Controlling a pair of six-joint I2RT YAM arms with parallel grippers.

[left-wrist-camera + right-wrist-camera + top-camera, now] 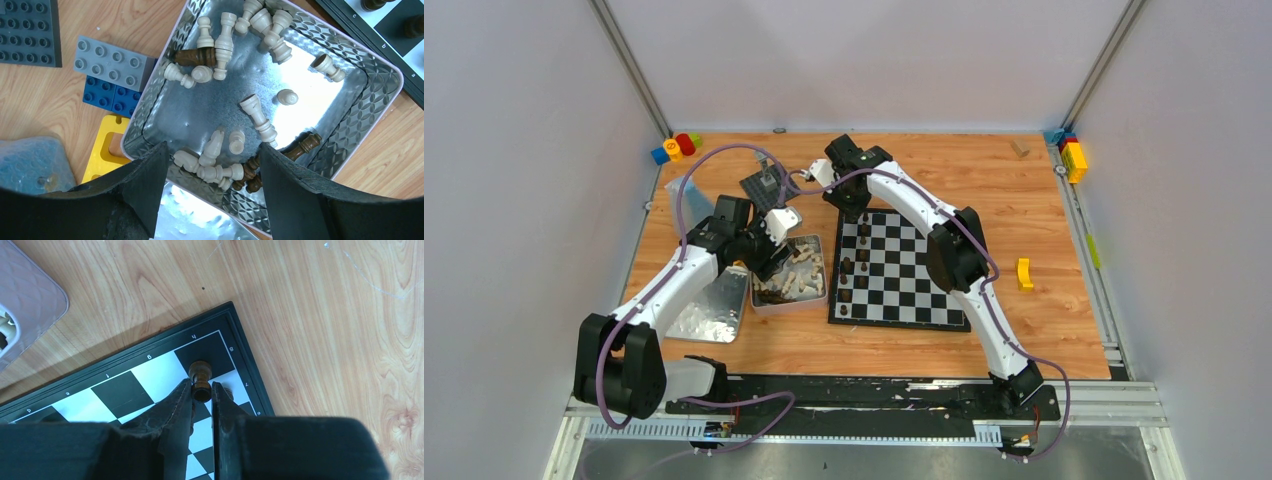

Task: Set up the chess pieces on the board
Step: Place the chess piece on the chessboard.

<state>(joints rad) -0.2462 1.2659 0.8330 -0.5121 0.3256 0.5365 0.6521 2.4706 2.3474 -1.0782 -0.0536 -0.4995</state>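
Observation:
The board (914, 285) of black and silvery-white checks lies at the table's middle, with several dark brown chess pieces (848, 280) standing along its left columns. My right gripper (854, 208) hangs over the board's far left corner. In the right wrist view it (202, 387) is shut on a dark brown piece (200, 371) above the corner square of the board (120, 390). My left gripper (212, 146) stands open over the left edge of a shiny tin (370, 100). In the tin lie cream pieces (257, 117) and a few dark brown ones (195, 56).
The tin's lid (709, 310) lies left of the tin (789, 305). A dark grey studded baseplate (30, 30), grey (112, 60), blue (107, 95) and yellow (102, 145) bricks and a plastic bag (30, 160) sit near the tin. A yellow brick (1024, 273) lies right of the board.

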